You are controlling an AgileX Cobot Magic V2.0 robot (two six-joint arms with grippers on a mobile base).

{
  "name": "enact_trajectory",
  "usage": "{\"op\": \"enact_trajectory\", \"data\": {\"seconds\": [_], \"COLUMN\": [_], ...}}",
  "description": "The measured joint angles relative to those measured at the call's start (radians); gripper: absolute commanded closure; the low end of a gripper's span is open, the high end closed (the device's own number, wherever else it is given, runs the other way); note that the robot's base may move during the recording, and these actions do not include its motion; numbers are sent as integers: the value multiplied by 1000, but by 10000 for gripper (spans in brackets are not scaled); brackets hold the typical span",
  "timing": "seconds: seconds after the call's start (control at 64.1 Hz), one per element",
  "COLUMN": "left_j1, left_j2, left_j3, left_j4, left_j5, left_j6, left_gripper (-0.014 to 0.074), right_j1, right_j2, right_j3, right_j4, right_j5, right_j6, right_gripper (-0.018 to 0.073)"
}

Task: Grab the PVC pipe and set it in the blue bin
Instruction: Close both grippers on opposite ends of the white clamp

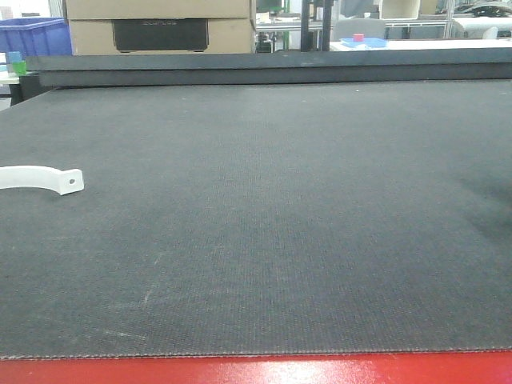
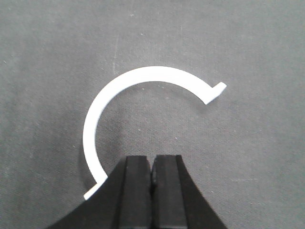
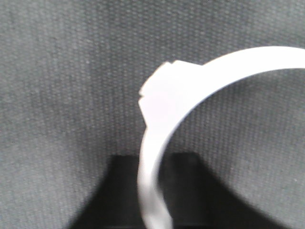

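Mat [image 1: 280, 224]: white clamp [image 2: 152, 74] curves round closed left jaws; right jaws seemingly grip blurred clamp [image 3: 162, 114].

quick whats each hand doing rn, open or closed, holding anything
Left hand: closed, empty.
Right hand: closed on a white clamp.

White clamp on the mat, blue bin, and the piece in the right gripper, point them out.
white clamp [image 2: 157, 72], left wrist view, top of its arc
blue bin [image 1: 32, 38], front view, front wall
held piece [image 3: 156, 138], right wrist view, band below its tab
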Motion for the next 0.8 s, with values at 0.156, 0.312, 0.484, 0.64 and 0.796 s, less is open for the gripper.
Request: {"op": "enact_trajectory", "data": {"seconds": [0.156,0.312,0.484,0.64,0.796], "left_j1": [12,79,150,168,171], "left_j2": [9,69,166,294,448], "left_j3": [-12,-69,-148,-227,-303], "left_j4": [-23,-22,1,27,30], "left_j5": [74,260,339,337,337], "left_j6": [-57,-69,19,108,151], "left_gripper": [707,707,707,610,354], "right_j1": [0,0,0,0,0], "right_j2": [2,11,-14,-54,-58], "right_j3": [-11,-66,-139,-152,-152], "right_j4": [0,0,18,45,47], "right_j5": [11,97,170,179,181], "right_j6": [0,0,0,0,0], "right_gripper": [727,727,727,727,727]}}
